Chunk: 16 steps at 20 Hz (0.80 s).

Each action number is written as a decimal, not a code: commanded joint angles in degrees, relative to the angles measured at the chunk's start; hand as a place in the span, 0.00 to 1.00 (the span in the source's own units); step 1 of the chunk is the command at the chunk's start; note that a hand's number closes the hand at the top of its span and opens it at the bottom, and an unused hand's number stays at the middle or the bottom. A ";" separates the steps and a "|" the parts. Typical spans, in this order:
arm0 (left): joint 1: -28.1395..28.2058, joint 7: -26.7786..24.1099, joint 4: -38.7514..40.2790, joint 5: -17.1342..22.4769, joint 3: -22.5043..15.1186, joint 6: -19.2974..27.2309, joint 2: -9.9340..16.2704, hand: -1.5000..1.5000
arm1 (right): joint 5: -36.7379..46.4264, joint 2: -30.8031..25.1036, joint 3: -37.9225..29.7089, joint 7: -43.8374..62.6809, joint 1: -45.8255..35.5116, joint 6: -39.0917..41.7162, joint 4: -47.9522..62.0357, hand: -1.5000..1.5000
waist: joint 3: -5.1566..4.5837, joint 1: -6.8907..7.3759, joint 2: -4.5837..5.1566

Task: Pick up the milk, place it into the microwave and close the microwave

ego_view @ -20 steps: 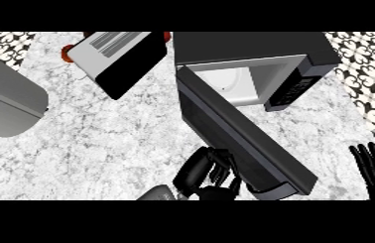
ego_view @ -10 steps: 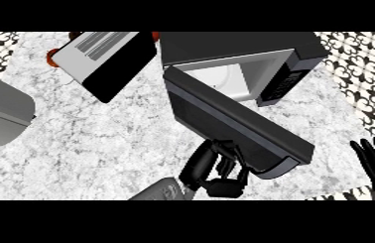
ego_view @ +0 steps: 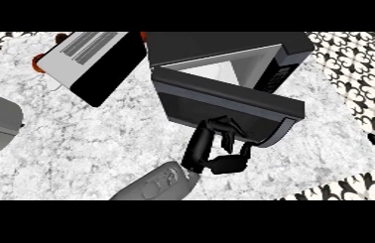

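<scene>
Our hand (ego_view: 212,150) at the microwave door (ego_view: 227,108)

We see its fingers, bent, pressed against the half-shut door above the marbled tabletop (ego_view: 95,138).

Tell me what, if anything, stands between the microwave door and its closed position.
Nothing visible blocks it. The left hand is against the outer face of the microwave door, which is partly swung toward the microwave. The part of the opening that shows is bare; the milk is not visible.

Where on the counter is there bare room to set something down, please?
Bare marble lies between the toaster, the microwave door and the left robot hand, and right of the door. It is crowded at the door, where that hand presses.
</scene>
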 commanded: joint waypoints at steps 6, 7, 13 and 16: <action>-7.74 2.46 3.92 7.70 2.45 6.90 -0.23 0.00 | 2.76 -6.66 -8.07 0.03 -5.21 -2.85 -2.73 0.00 | 0.04 -3.38 0.44; -7.47 2.66 4.45 8.50 2.85 7.42 -0.23 0.00 | 5.67 -8.59 -9.47 -0.52 -6.17 -3.73 -4.66 1.00 | -0.11 -3.66 0.30; -11.13 -0.08 5.39 13.45 6.83 9.70 -0.23 0.00 | 7.42 -10.44 -11.56 -0.79 -8.98 -5.41 -4.19 1.00 | -0.02 -3.82 1.74; -12.29 -0.60 6.31 15.63 7.48 10.31 -0.23 0.00 | 7.82 -11.31 -11.90 -0.69 -10.65 -5.76 -3.81 1.00 | 0.05 -3.84 2.29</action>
